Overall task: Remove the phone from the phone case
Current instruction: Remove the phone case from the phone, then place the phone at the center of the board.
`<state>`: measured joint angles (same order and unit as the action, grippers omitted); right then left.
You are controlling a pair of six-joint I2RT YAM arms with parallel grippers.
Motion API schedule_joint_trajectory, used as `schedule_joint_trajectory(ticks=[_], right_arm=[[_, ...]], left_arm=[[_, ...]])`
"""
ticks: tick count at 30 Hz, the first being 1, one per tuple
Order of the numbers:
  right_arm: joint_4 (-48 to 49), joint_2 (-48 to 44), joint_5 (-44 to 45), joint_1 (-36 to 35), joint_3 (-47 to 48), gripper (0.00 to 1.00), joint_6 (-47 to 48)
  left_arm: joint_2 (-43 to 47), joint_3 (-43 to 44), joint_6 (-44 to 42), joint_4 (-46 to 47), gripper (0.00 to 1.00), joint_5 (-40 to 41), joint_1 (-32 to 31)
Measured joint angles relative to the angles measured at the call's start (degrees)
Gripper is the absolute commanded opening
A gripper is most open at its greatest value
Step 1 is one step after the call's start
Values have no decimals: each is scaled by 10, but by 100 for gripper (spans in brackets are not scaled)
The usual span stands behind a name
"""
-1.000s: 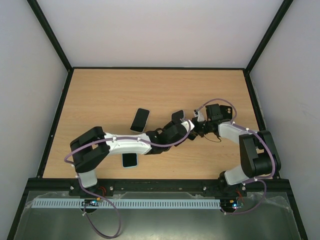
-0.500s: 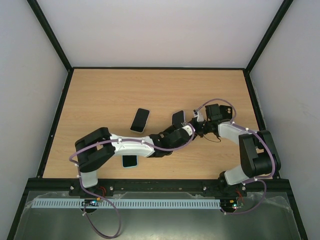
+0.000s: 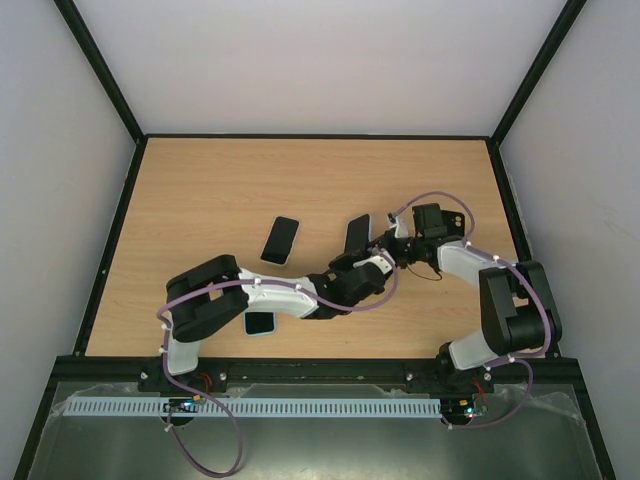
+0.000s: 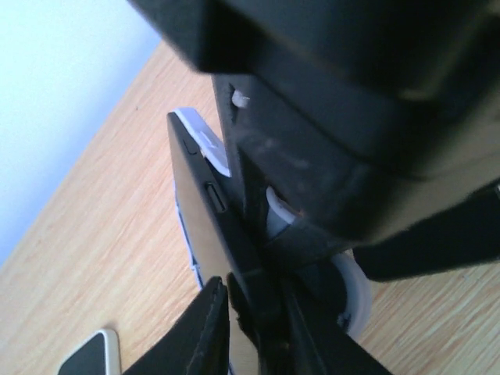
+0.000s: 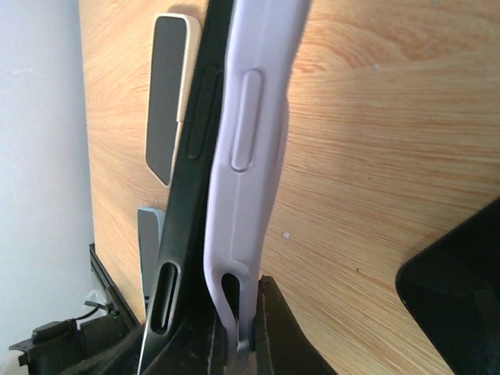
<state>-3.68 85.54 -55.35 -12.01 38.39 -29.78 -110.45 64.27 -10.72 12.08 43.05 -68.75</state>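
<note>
A black phone (image 5: 195, 156) is held tilted over the table, half peeled out of a pale lilac phone case (image 5: 251, 117). My right gripper (image 5: 241, 301) is shut on the case's long side beside the side-button cutout. In the left wrist view the phone (image 4: 199, 211) runs down between my left gripper's (image 4: 244, 291) fingers, which stand closed on its edge; a corner of the case (image 4: 205, 144) shows behind it. From the top view the phone (image 3: 357, 230) is a dark slab, with the left gripper (image 3: 368, 252) and right gripper (image 3: 392, 245) meeting at it.
A second black phone with a light rim (image 3: 281, 240) lies flat left of centre. A third in a light blue case (image 3: 260, 322) lies near the front edge under the left arm. Black frame rails (image 3: 110, 240) border the wooden table (image 3: 220, 190).
The left arm has reached further right towards the right gripper, and its jaws have narrowed onto the phone. The phone now shows more of its face from above. The right gripper has kept its hold.
</note>
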Motion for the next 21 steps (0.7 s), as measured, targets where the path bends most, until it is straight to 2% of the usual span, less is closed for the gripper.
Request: schedule_joint_trajectory(ticks=[3,6,15,21], right_arm=[[-2,-3,4,0,9,2,5],[-10,-4,15,-1,17,2,7],[-72,-6,174,-2,26,2,65],[-112,-20,246,5,52,2,85]], left_arm=[[3,0,6,7,3,2,2],[15,-1,34,7,3,-11,18],[92,-2,86,-6,2,-18,56],[134,-15,99,-9,3,-7,59]])
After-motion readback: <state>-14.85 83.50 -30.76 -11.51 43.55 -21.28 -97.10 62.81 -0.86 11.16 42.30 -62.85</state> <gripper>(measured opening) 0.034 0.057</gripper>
